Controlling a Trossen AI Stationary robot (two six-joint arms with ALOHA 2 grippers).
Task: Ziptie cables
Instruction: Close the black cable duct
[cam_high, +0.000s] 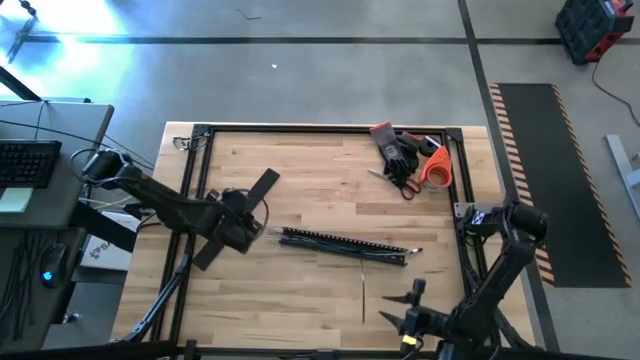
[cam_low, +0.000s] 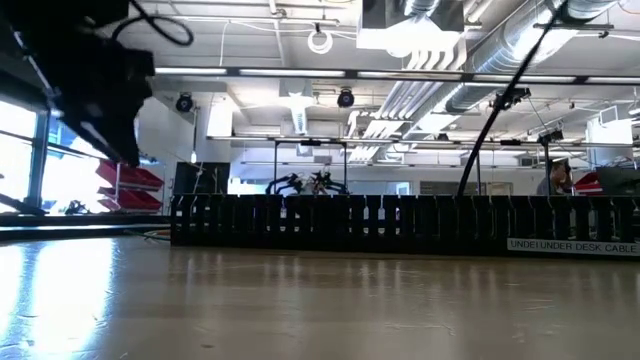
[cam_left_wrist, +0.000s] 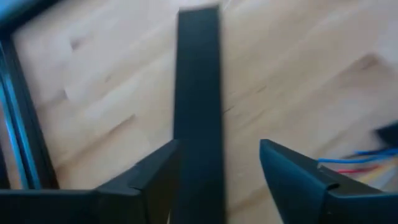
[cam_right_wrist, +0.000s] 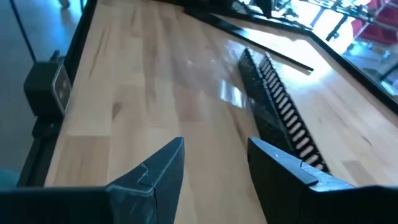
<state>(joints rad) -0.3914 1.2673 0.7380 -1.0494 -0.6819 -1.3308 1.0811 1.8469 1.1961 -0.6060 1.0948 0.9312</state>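
Observation:
The black comb-toothed channel lies across the middle of the table and also shows in the low view. Thin cables run along it, and one thin wire trails toward the near edge. Blue and reddish wires show at the edge of the left wrist view. My left gripper is open over the table's left part, above a flat black strip that runs slantwise under it. My right gripper is open near the table's near right corner, facing the channel and touching nothing. My left gripper has the flat black strip well below its open fingers, with nothing between them. The strip lies on the table, and only lines up near one finger in the left wrist view.
Black gloves, scissors and an orange roll lie in the far right corner. A black metal frame borders the table. A side desk with a keyboard stands to the left. Bare wood lies between the channel and the near edge.

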